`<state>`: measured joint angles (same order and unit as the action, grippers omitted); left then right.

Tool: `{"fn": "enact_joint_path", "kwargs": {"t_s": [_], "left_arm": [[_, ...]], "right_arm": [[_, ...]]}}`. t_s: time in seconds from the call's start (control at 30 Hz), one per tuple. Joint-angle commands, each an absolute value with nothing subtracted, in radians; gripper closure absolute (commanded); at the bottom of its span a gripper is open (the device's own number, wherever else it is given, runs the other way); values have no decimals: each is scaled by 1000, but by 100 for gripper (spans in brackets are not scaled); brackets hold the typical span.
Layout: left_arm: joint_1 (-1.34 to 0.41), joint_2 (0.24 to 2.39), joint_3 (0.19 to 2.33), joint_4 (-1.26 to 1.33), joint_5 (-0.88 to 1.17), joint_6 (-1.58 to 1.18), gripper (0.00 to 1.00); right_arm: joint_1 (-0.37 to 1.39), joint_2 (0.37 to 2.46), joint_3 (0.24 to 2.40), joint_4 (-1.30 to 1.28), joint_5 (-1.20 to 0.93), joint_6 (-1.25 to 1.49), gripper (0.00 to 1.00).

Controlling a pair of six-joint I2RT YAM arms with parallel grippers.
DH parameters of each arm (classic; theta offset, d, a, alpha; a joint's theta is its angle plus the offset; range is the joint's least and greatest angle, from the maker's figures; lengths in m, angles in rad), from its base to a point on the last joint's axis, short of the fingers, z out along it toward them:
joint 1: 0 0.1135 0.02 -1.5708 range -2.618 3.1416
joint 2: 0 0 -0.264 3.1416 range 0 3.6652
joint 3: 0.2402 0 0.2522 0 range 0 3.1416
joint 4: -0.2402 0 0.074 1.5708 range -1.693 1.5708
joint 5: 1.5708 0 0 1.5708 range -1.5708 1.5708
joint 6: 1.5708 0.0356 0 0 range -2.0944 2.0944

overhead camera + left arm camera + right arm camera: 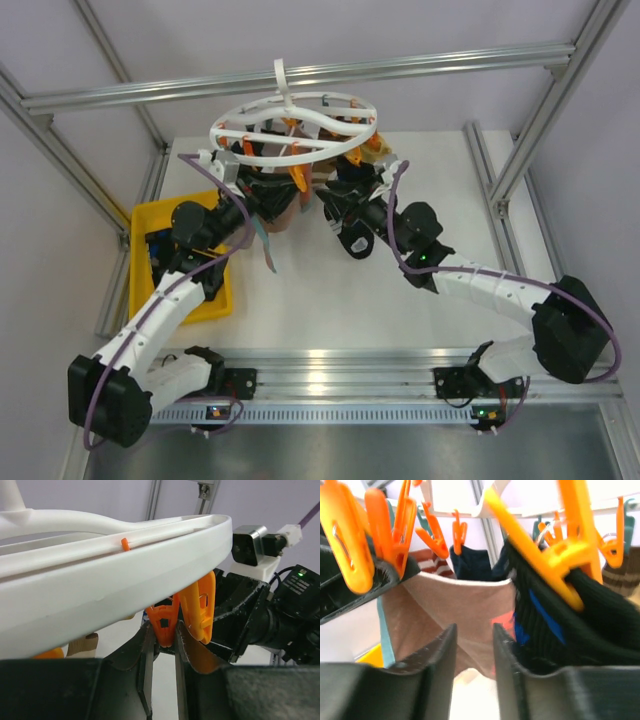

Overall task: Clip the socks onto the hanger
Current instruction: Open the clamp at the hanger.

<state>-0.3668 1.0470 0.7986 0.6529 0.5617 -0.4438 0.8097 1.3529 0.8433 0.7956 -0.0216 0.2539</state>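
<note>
The white round hanger [290, 130] hangs at the back centre, with orange clips under it. My left gripper [266, 192] is just below its ring [100, 570], shut on the tail of an orange clip [164, 622]; a second orange clip [200, 605] hangs beside it. A plain brown sock [282, 214] with light-blue edging hangs between the two grippers. My right gripper [338, 196] is open with a narrow gap [474, 630], right in front of that brown sock [460, 605]. A dark ribbed sock [570, 625] hangs from an orange clip [560, 562] at its right.
A yellow tray [215, 300] with dark socks [160, 250] sits at the left. Striped socks [432, 562] and a navy sock [472, 565] hang from farther clips. Aluminium frame posts [520, 150] stand around the table. The right arm [280, 615] is close behind the left fingers.
</note>
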Motion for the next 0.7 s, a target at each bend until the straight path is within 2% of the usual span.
{"fn": "enact_joint_path", "kwargs": {"t_s": [0.0,0.03,0.13,0.67], "left_arm": [[-353,1094,821,670,653,-551,100],[-347,1095,822,675,682,-569,100],[-342,1103,825,695,730,-604,100],[-341,1154,773,827,841,-658,100]], "right_arm": [[759,1402,942,983,-211,380,58],[746,1411,954,1023,-224,399,49],[735,1437,977,1077,-252,439,45],[710,1549,1098,1172,-304,572,45]]}}
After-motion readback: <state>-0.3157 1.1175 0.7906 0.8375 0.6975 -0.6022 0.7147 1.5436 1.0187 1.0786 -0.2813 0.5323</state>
